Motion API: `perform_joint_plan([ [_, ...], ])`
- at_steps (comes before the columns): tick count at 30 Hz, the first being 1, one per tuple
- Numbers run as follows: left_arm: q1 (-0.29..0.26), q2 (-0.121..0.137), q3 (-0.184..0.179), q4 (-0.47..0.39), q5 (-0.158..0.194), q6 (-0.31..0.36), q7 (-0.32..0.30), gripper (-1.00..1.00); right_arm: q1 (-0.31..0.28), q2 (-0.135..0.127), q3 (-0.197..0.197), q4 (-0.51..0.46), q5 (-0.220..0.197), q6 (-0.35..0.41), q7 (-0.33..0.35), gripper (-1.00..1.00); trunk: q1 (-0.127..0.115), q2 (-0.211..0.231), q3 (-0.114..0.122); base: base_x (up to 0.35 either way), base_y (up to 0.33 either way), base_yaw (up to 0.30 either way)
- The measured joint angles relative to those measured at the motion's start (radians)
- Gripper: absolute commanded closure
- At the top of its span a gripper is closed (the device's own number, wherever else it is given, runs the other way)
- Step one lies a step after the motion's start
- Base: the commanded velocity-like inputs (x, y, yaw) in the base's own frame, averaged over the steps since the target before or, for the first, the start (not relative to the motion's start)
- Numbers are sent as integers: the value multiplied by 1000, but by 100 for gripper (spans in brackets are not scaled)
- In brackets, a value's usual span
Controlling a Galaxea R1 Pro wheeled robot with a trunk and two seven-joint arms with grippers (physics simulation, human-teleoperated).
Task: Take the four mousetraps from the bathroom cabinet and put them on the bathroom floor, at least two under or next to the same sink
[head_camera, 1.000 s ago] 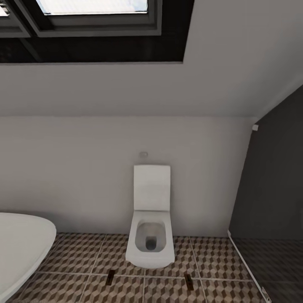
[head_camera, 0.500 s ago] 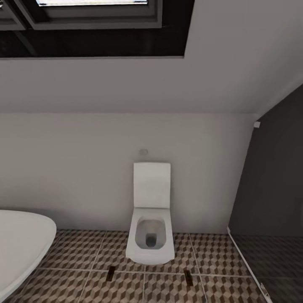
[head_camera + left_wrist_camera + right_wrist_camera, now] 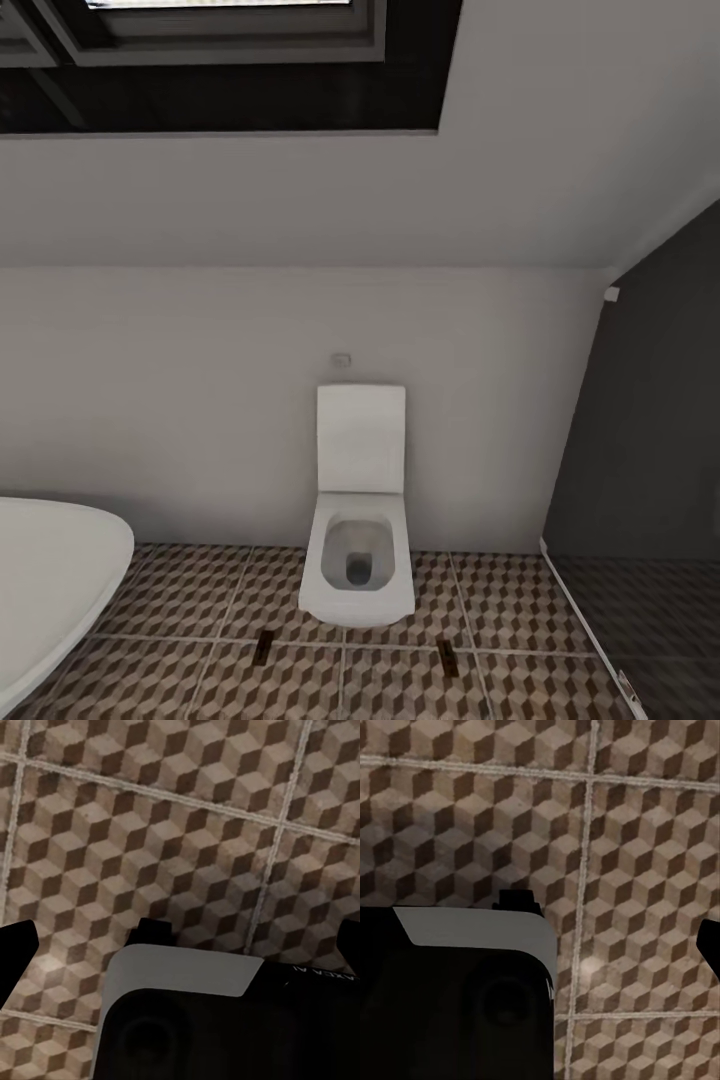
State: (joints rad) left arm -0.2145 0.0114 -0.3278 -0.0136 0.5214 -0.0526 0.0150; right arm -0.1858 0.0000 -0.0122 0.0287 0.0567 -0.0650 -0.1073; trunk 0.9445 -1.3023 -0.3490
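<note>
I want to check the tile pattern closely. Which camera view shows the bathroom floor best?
The left wrist view: the bathroom floor lies close, with sharp cubes and grout lines. The right wrist view shows it similarly, partly blocked. The head view gives a distant strip around the toilet.

White oval bathtub cut off by head view's left edge. Dark-framed skylight cropped at top. Two small dark marks on cube-patterned tiled floor before white toilet: too small to identify. Wrist views: finger tips cut off at edges.
</note>
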Motion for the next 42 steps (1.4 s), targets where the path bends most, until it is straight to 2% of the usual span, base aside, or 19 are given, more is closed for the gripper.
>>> perform_joint_plan([
  [42, 0, 6, -6, 0, -5, 0, 0, -100, 0, -4, 1, -1, 0, -11, -1, -100, 0, 0, 0, 0, 0, 0],
])
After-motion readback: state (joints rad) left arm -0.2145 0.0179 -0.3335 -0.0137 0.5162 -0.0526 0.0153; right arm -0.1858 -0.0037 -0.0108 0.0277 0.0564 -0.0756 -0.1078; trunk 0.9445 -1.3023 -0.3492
